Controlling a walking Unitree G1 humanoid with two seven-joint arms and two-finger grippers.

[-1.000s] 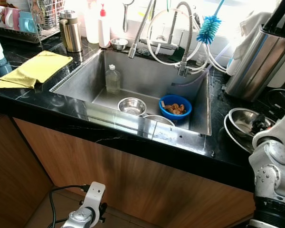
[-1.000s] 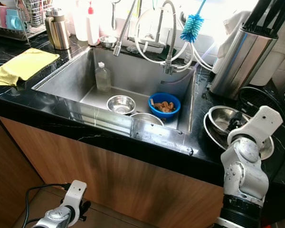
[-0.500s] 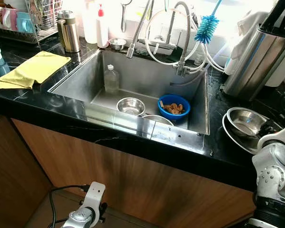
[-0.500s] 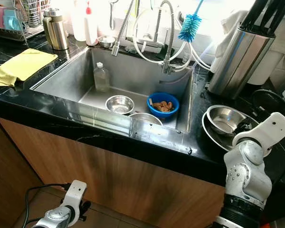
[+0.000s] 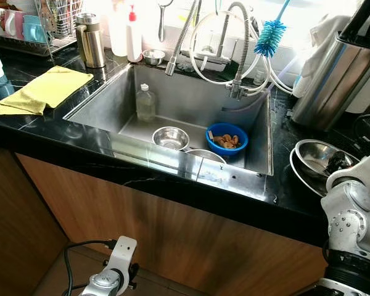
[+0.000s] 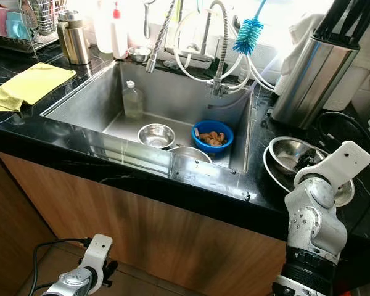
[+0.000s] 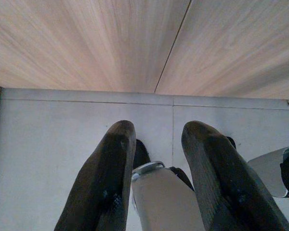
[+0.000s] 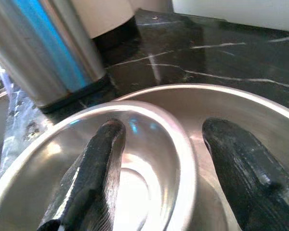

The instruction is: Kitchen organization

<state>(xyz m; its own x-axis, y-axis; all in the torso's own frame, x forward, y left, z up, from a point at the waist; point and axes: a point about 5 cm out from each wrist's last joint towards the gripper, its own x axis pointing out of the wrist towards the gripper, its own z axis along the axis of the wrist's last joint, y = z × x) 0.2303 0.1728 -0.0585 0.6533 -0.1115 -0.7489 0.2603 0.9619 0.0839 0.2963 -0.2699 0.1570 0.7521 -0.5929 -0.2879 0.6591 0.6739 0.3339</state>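
Over the nested steel bowls on the bench, to the right of the sink, I have the right hand spread wide, one finger inside the inner bowl and the other finger outside its rim, over the larger bowl beneath; the rim runs between them and I see no contact yet, so it holds nothing. Just beyond that hand stands a tall steel canister. My left hand hangs idle down by the floor in front of the wood cabinet, fingers apart and gripping nothing. As I judge it, the tidying is at an early stage: well to the left of the working hand, the sink contains a small steel bowl, a blue bowl with brownish scraps in it, the rim of another dish at the near wall, and a clear bottle standing upright. Farther left, a yellow cloth lies crumpled on the bench. I reckon the step in hand is closing on the inner bowl's rim to lift it; everything in the sink remains to be dealt with.
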